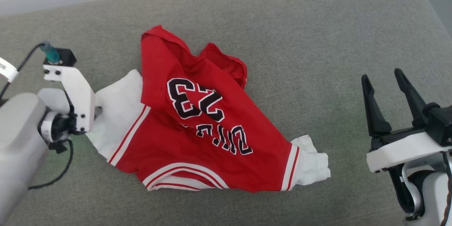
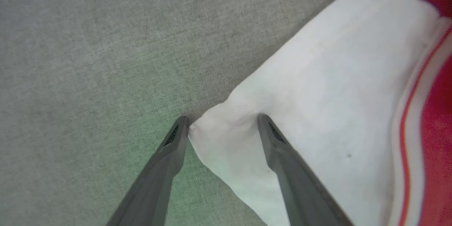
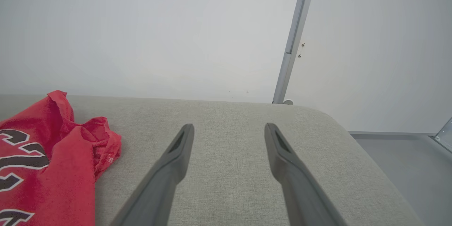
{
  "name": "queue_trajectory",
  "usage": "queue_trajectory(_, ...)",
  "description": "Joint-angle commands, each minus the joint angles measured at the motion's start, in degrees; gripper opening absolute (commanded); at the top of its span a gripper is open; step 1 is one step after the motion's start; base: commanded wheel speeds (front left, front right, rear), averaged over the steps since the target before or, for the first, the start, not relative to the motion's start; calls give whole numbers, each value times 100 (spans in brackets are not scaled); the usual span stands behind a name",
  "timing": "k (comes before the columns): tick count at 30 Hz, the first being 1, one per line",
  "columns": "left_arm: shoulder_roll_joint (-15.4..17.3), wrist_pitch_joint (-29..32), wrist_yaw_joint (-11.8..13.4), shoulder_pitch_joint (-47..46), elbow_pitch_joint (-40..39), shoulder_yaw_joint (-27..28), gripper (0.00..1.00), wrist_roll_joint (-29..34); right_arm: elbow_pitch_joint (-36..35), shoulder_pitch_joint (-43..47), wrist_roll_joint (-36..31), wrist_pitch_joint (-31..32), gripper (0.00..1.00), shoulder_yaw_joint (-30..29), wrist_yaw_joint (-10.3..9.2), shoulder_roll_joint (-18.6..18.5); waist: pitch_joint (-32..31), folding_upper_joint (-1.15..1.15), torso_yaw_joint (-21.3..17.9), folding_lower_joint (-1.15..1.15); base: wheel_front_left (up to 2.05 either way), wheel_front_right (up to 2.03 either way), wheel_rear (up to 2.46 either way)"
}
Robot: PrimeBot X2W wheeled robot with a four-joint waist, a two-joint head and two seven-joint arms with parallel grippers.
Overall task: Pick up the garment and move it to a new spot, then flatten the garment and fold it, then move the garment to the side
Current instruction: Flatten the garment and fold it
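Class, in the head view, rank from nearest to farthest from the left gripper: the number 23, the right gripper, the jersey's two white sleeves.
1. Left-hand white sleeve, between the left gripper's open fingers.
2. Number 23, mid-jersey.
3. Right-hand white sleeve, jersey's lower right.
4. Right gripper, far right, off the cloth.

Grey fabric cushion point(image 1: 300, 35) — crumpled red garment point(image 1: 197, 127) on it
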Motion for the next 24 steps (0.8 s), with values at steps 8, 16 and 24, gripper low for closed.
queue_trajectory(8, -350, 484, -111, -26, 813, -102, 0, -172, 145, -77, -148, -187, 100, -185, -2, 126, 206, 0, -17, 0, 0, 0, 0)
queue_trajectory(16, -59, 329, 79, -262, 1007, 16, 0, -101, 202, -39, -171, -15, 100, -336, -2, 122, 147, 0, 250, 0, 0, 0, 0)
queue_trajectory(24, 506, 536, 403, 187, 726, 167, 0, -332, 198, 89, -137, 223, 100, -413, -2, 45, 29, 0, 573, 0, 0, 0, 0)
